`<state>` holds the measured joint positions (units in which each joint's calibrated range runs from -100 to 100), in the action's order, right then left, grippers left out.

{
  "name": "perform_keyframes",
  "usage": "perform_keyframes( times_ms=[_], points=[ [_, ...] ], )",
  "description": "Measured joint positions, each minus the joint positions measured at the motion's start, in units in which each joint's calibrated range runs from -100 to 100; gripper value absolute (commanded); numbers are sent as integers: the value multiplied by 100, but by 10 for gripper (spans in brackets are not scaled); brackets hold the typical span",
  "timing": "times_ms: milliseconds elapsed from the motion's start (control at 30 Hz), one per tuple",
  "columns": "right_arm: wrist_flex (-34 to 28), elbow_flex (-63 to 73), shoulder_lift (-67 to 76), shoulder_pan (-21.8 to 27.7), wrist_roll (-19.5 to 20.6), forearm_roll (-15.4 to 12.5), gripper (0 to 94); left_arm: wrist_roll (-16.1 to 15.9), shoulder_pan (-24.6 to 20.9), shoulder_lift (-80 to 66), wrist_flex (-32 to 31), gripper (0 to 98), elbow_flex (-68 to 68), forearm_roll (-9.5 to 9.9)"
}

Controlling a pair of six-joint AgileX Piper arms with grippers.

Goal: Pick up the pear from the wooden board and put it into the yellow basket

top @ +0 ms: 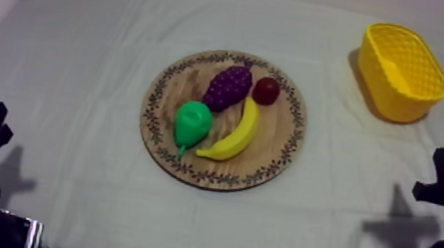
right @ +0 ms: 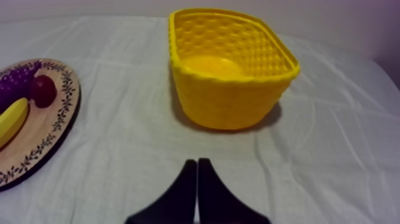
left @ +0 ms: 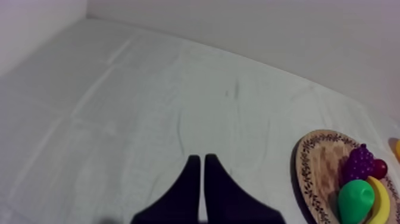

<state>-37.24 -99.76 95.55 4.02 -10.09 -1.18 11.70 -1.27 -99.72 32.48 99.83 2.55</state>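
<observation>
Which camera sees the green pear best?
The top view: the whole pear lies on the wooden board beside the banana. The left wrist view catches it farther off and partly cut off.

Clothed table (top: 78,77): wooden board (top: 282,132), yellow basket (top: 392,99)

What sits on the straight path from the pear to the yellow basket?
In the top view, the banana and small red fruit lie between pear and yellow basket; beyond the board, only bare cloth.
</observation>
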Motion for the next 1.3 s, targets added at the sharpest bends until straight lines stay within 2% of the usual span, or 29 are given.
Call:
perform_keyframes(
  times_ms=[467, 667, 1000, 1200, 1300],
  points=[
    [0, 0, 8, 25, 69, 0, 4, 0, 0, 0, 0, 1, 0, 0],
    [0, 0, 19, 25, 224, -11, 4, 0, 0, 0, 0, 1, 0, 0],
    [24, 0, 10, -4, 208, -164, 3, 0, 0, 0, 0, 1, 0, 0],
    [377, 325, -547, -179, 480, 61, 3, 0, 0, 0, 0, 1, 0, 0],
    [293, 820, -1110, -306, 655, 118, 3, 0, 0, 0, 0, 1, 0, 0]
  ],
)
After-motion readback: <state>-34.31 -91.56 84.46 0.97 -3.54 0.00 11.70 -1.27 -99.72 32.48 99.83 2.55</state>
